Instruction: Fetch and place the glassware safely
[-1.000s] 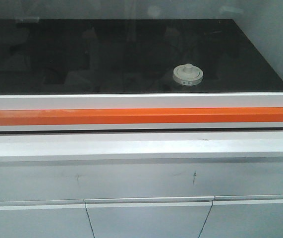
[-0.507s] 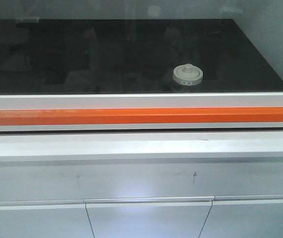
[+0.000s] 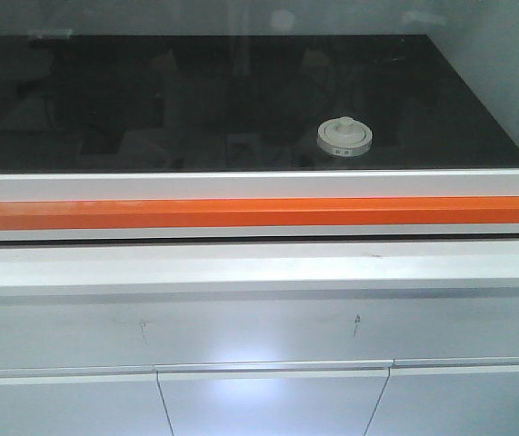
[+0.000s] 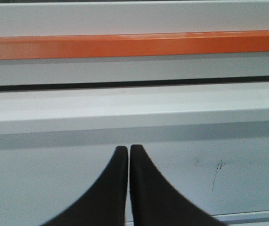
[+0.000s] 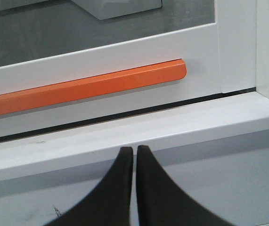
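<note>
The left gripper [image 4: 128, 149] and right gripper [image 5: 135, 150] are both closed on nothing, low before the white cabinet front [image 4: 40, 183]. The glass jar [image 3: 344, 137] lies ahead of and above them, beyond the orange bar [image 3: 259, 213] and seemingly behind a glass pane [image 3: 150, 27]. Neither wrist view shows it, but the right gripper faces the bar's right end, so that arm is probably nearer. The jar stands upright on the black surface [image 3: 195, 109], squat and clear, with a knobbed cream-white lid [image 3: 354, 138].
</note>
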`<state>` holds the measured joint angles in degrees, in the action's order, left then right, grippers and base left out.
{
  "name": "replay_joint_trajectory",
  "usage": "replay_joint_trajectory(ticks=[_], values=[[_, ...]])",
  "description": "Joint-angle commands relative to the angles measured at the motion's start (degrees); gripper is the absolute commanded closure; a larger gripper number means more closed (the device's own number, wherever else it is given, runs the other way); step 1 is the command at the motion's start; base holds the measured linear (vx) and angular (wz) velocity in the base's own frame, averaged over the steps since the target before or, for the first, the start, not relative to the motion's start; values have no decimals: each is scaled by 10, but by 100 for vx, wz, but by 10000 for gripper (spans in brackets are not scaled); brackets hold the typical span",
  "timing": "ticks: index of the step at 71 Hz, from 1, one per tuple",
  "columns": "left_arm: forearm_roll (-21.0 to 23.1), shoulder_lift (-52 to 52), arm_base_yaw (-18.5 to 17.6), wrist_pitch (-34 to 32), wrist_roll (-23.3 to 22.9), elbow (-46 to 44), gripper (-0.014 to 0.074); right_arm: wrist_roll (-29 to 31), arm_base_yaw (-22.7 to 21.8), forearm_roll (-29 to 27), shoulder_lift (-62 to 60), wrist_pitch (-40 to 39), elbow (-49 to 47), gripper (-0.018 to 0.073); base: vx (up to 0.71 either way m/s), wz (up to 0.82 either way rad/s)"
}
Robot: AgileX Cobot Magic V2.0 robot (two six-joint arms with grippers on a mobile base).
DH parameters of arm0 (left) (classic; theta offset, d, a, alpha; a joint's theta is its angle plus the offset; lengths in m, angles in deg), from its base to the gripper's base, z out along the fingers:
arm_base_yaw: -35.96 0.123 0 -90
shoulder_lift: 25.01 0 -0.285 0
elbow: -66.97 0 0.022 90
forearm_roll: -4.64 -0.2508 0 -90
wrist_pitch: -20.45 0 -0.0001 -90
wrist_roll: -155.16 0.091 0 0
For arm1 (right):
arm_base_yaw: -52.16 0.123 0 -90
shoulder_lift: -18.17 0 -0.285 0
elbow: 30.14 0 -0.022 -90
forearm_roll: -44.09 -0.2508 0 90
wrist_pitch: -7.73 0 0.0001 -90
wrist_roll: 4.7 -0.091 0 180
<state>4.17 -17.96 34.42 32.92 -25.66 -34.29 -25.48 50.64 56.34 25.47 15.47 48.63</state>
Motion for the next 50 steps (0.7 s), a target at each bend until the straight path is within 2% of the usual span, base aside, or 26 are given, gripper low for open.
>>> replay_joint_trajectory(ticks=[1,10,23,30,36,50], values=[[5,-6,0,-73,-2,17,603,3,-5,4,-7,-58,11,563,0,0],[5,-6,0,-120,-2,17,603,3,-5,4,-7,-100,10,563,0,0],[5,-6,0,-273,-4,8,603,3,-5,4,-7,-196,3,563,0,0],[5,-6,0,-338,-4,-16,603,3,-5,4,-7,-204,-28,563,0,0],[5,-5,0,-326,-4,-62,603,4,-5,6,-7,-198,-69,563,0,0],[5,47,0,-234,-6,-217,603,4,-5,41,27,-161,-205,563,0,0]])
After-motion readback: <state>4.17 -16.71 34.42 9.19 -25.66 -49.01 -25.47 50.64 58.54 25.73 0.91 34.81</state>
